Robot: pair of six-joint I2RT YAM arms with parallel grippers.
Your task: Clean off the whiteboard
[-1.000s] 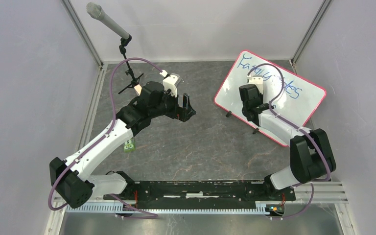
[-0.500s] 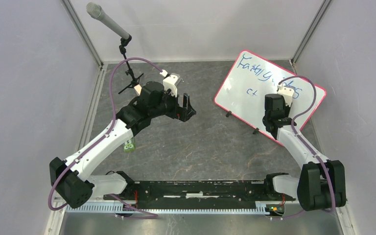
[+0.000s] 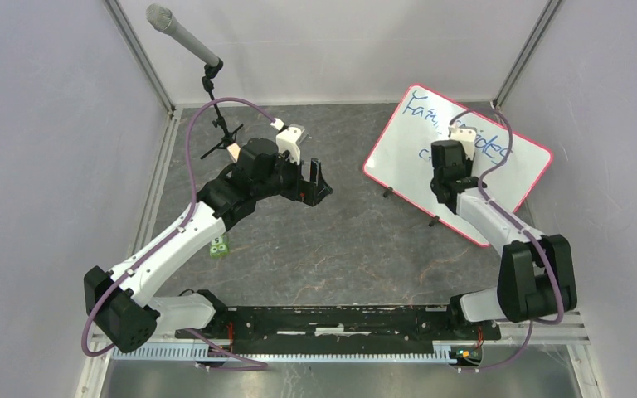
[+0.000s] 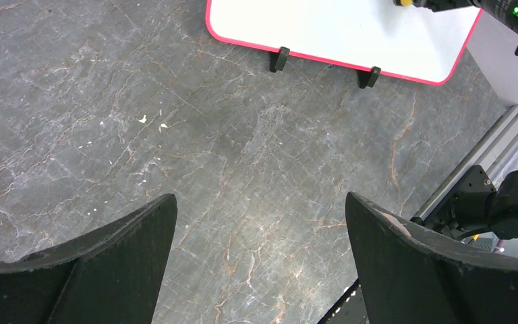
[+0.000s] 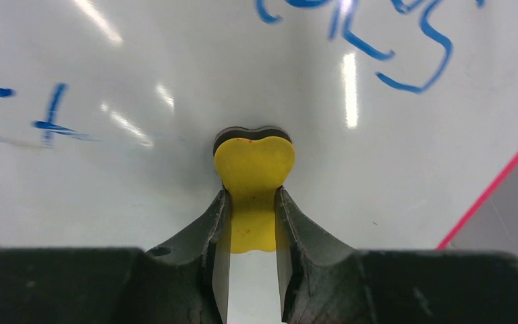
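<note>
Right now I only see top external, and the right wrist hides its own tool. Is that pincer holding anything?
Observer: Yes. The right wrist view shows the right pincer shut on a yellow eraser, dark pad facing the whiteboard.
Operator: What's near it to wipe?
Observer: Blue strokes up and to the right of the eraser, and a blue cross at far left.
Operator: Other arm?
Observer: The left wrist view shows the left pincer open and empty, above bare table.
</note>
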